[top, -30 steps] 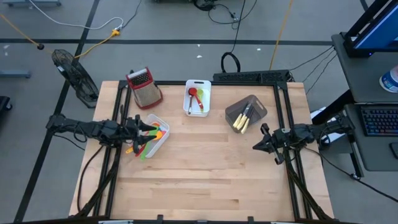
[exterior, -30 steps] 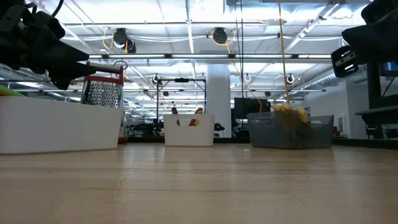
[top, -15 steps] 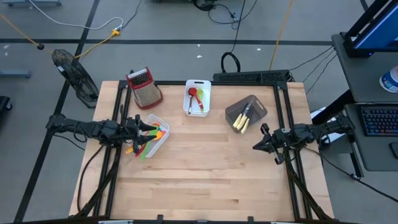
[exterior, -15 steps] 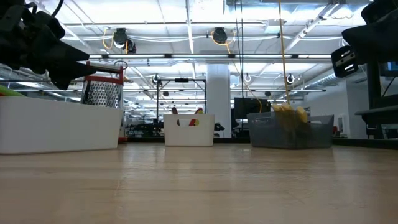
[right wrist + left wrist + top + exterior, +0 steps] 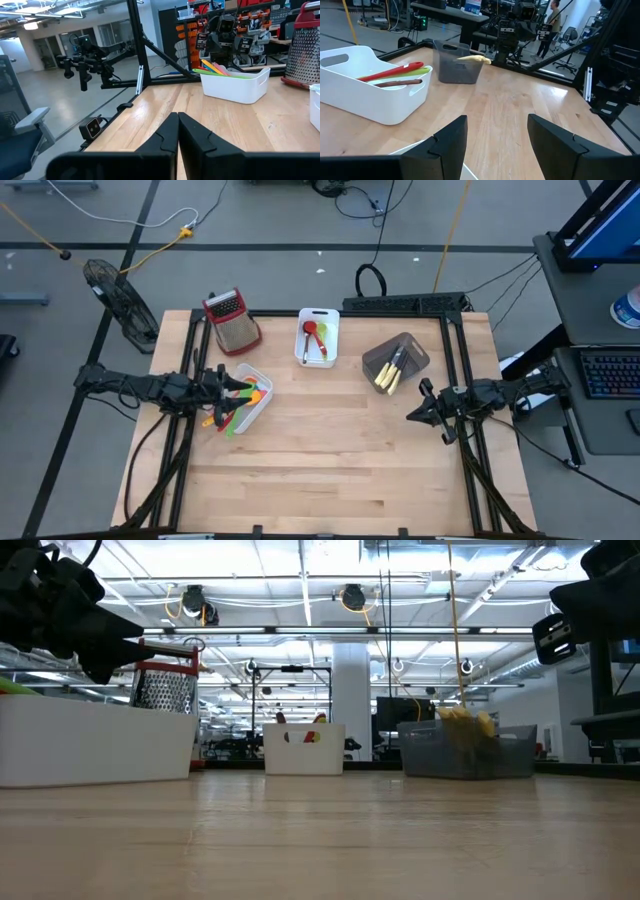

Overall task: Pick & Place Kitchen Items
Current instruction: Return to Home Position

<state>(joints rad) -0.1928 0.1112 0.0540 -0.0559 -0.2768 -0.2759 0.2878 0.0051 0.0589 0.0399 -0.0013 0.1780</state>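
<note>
Kitchen items lie sorted in three bins. A white bin (image 5: 248, 402) at the table's left holds orange, green, yellow and pink utensils (image 5: 220, 69). A second white bin (image 5: 320, 338) at the far middle holds red, green and brown utensils (image 5: 395, 75). A grey bin (image 5: 396, 360) at the far right holds cream and yellow utensils (image 5: 388, 375). My left gripper (image 5: 497, 145) stands open and empty, level, over the left bin's left edge. My right gripper (image 5: 177, 135) is shut and empty, raised level by the table's right edge.
A metal box grater (image 5: 232, 320) with a red handle stands at the far left corner of the wooden table (image 5: 330, 460). The table's middle and near half are bare wood. A person stands far off in the room (image 5: 554, 15).
</note>
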